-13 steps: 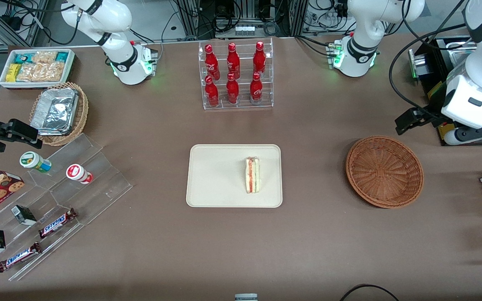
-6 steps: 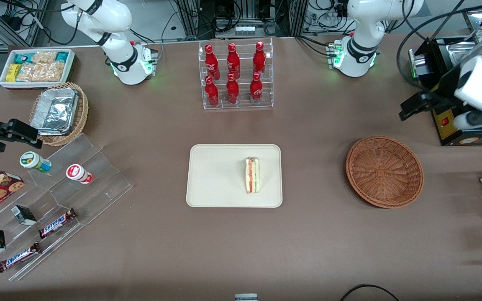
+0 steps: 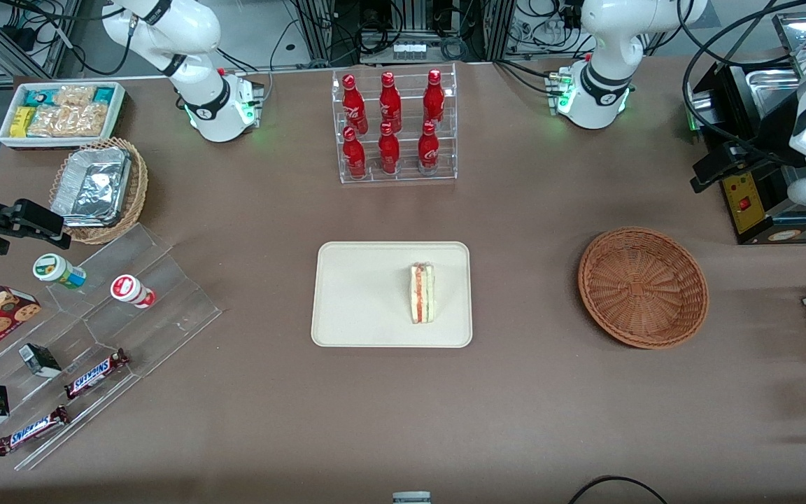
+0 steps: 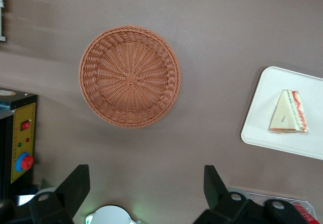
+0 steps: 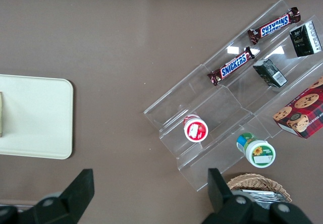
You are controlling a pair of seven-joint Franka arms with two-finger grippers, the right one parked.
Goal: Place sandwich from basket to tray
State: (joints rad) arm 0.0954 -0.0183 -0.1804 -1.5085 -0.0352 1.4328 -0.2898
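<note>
A triangular sandwich [image 3: 422,292] of pale white bread, a red stripe and a thinner green one running along its exposed edge, lies on the cream-beige tray [image 3: 354,297] at mid-table, close to the tray end that faces the basket [image 3: 643,286]. In the left wrist view the wedge [image 4: 288,113] lies flat on the tray [image 4: 262,128], filling layers along one long side, its point aimed away from the soda rack's side of the table. The round reddish-brown wicker basket [image 4: 130,82] sits on the brown table [image 3: 515,406] with nothing in it, well apart from the tray.

The left arm's gripper [image 3: 709,171] hangs high over the working arm's end of the table, above a black box with a yellow panel and red button [image 3: 746,203]. It is farther from the front camera than the basket and clear of it, and the sandwich lies well away from the jaws, toward the table's centre. The jaws are spread wide with nothing between them: both dark fingers [image 4: 75,186] show in the wrist view with bare table between, the gripper [image 4: 146,188] pointing straight down, the basket ahead of the fingertips and the tray off to one side.

A clear rack of red soda bottles [image 3: 392,126] stands farther from the front camera than the tray.
</note>
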